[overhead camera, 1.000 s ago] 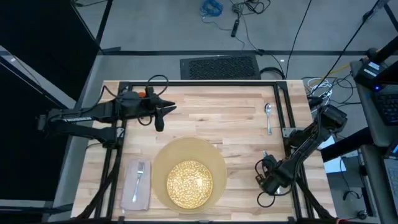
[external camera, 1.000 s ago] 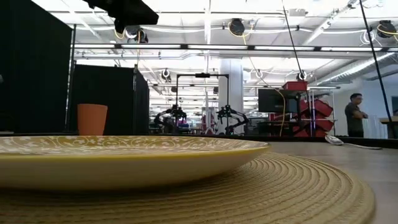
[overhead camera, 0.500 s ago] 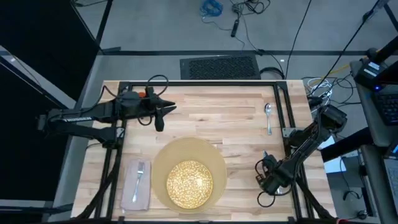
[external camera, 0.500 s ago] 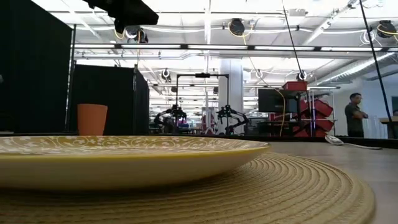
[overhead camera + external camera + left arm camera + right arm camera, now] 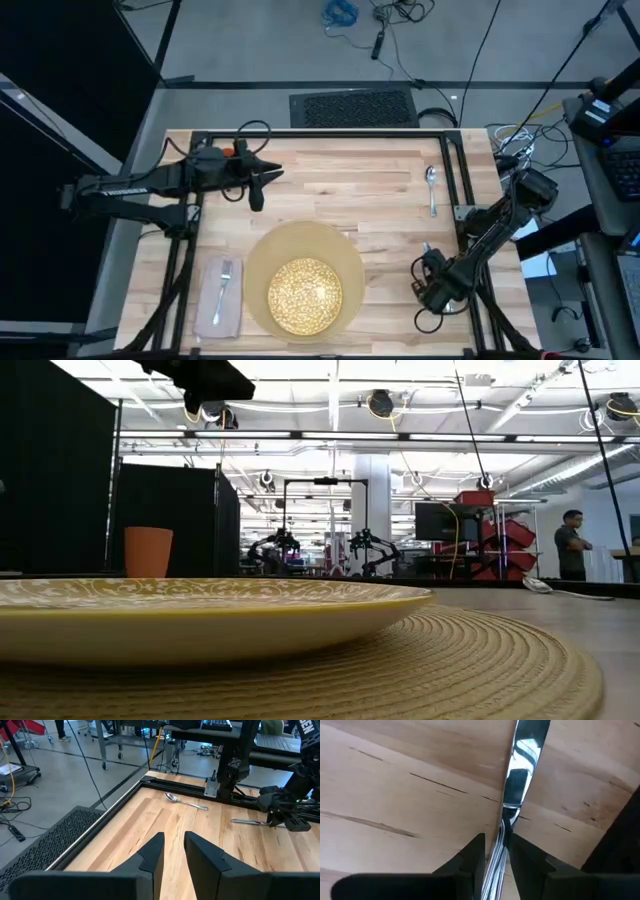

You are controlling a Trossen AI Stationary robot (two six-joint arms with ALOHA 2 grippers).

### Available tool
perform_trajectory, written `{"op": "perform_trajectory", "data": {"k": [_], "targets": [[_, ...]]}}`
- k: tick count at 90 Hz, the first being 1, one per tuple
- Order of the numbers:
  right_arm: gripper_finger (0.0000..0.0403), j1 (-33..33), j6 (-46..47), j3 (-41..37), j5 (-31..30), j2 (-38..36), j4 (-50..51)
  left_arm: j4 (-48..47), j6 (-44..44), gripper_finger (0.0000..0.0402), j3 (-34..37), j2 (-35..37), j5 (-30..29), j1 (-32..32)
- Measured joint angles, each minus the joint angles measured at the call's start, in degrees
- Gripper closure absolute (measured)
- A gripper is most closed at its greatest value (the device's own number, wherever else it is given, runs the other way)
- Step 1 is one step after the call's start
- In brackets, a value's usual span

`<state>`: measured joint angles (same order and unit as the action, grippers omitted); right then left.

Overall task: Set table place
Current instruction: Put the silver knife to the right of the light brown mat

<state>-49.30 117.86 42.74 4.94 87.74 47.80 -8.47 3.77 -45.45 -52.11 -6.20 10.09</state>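
Observation:
The tan mat (image 5: 258, 250) lies at the table's near middle with the gold-speckled plate (image 5: 305, 295) on it. Left of the mat lies the napkin (image 5: 212, 310), and the fork (image 5: 226, 280) rests on it. The spoon (image 5: 432, 188) lies at the far right. The orange cup (image 5: 148, 552) stands at the far left, under my left arm. My left gripper (image 5: 172, 851) hovers there, open by a narrow gap, with nothing between its fingers. At the near right, my right gripper (image 5: 495, 850) is shut on the knife (image 5: 520, 765). My right gripper pinches the knife's handle (image 5: 501, 827), just behind the blade, between its two fingers. The fingers come from above, and the blade (image 5: 247, 822) sticks out level toward the table's far edge. I cannot tell whether the blade rests on the planks or hangs just over them.
A black rail frame (image 5: 330, 133) runs round the tabletop, with upright posts (image 5: 462, 180) at the right beside the spoon. Bare planks lie between the mat and the right gripper. A person (image 5: 572, 545) stands far off in the room.

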Motion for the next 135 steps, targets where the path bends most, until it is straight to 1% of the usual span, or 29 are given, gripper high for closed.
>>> {"op": "perform_trajectory", "data": {"k": [9, 17, 30, 42, 53, 77, 92, 101, 117, 135], "targets": [[0.0332, 0.2, 1.0, 0.0, -0.8, 0.0, -2.7, 0.0, 0.0, 0.0338, 0.0, 0.0, 0.0, 0.0], [0.0337, 0.2, 3.0, 0.0, -1.1, 0.0, -3.2, -0.1, 0.0, 0.0338, 0.0, 0.0, 0.0, 0.0], [0.036, 0.2, 7.3, 0.0, -2.7, 0.0, -3.8, -0.3, 0.0, 0.0338, 0.0, 0.0, 0.0, 0.0], [0.0381, 1.5, 7.6, 0.0, -3.8, 0.1, -5.3, -1.0, -0.1, 0.0338, 0.0, 0.0, 0.0, 0.0], [0.039, 3.0, 7.0, 0.0, -5.5, 0.2, -6.9, -1.3, -0.1, 0.0338, 0.0, 0.0, 0.0, 0.0], [0.0392, 7.0, 3.8, 0.1, -9.8, 1.2, -9.7, -1.6, -1.2, 0.0338, 0.0, 0.0, 0.0, -0.1], [0.0392, 10.0, -0.6, 0.4, -10.7, 4.3, -15.9, -1.7, -1.4, 0.0338, 0.0, 0.0, 0.0, -0.2], [0.0392, 11.0, -2.4, 0.4, -12.2, 4.8, -18.9, -1.7, -1.6, 0.0338, 0.0, 0.0, 0.1, -0.2], [0.0392, 12.5, -3.4, 1.8, -16.1, 5.6, -18.2, -2.1, -1.6, 0.0338, 0.0, 0.0, 0.2, -0.2], [0.0392, 13.0, -3.4, 3.5, -16.8, 7.9, -18.6, -4.2, -1.6, 0.0338, 0.0, 0.0, 0.2, -0.2]]}}
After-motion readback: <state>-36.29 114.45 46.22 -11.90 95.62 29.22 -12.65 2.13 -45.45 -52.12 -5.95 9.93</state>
